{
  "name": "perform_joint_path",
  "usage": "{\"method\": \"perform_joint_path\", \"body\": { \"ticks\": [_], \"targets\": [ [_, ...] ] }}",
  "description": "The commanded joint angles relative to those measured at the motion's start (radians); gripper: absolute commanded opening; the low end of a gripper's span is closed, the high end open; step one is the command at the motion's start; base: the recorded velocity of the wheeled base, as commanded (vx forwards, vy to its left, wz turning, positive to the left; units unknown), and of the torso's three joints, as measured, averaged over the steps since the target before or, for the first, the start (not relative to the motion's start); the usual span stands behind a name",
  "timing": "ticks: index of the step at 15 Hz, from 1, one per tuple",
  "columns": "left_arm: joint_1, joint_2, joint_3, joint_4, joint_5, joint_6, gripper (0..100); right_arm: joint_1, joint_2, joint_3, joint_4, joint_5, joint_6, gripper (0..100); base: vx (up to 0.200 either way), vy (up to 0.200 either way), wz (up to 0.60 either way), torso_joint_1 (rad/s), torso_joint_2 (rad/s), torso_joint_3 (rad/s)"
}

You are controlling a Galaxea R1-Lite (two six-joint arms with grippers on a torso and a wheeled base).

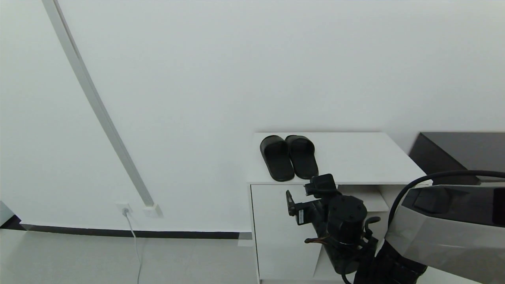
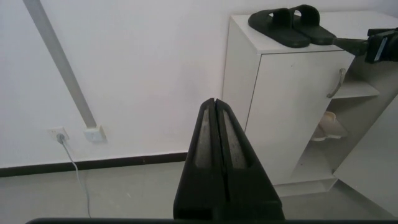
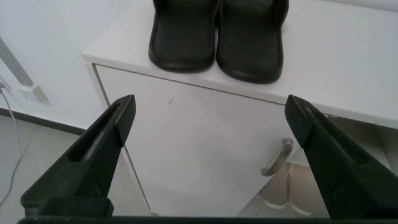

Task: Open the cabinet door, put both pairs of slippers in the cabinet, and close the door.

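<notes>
A pair of black slippers (image 1: 288, 157) (image 2: 292, 25) (image 3: 217, 37) lies side by side on top of the white cabinet (image 1: 355, 157) (image 2: 280, 112). The cabinet's left door (image 1: 280, 232) (image 3: 199, 143) is closed, with a metal handle (image 3: 278, 163) (image 2: 336, 84) at its right edge. Beside the door, open shelves hold a pair of pale slippers (image 2: 329, 127) (image 3: 280, 193). My right gripper (image 1: 302, 191) (image 3: 211, 124) hovers open in front of the door's top, just below the black slippers, holding nothing. My left gripper (image 2: 215, 137) is shut and empty, well left of the cabinet.
A wall socket with a cable (image 1: 125, 210) (image 2: 59, 135) and a slanted grey conduit (image 1: 98, 106) are on the wall left of the cabinet. A dark piece of furniture (image 1: 461, 154) stands to the cabinet's right. Bare floor (image 1: 118, 260) lies to the left.
</notes>
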Motion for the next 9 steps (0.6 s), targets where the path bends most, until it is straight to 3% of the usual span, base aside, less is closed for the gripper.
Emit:
{"method": "perform_joint_path", "body": {
  "ticks": [1,5,9],
  "targets": [
    [0.000,0.000,0.000,0.001,0.000,0.001,0,-0.001,0.001,-0.001,-0.002,0.000,-0.002,100,0.000,0.000,0.00,0.163,-0.36,-0.198],
    [0.000,0.000,0.000,0.001,0.000,0.004,0,-0.012,-0.040,-0.029,-0.031,0.065,-0.059,100,0.000,0.000,0.00,0.021,-0.05,-0.023],
    [0.000,0.000,0.000,0.000,-0.001,0.005,0,-0.021,-0.192,-0.263,0.493,0.065,0.056,100,0.000,0.000,0.00,0.000,0.00,0.000]
  ]
}}
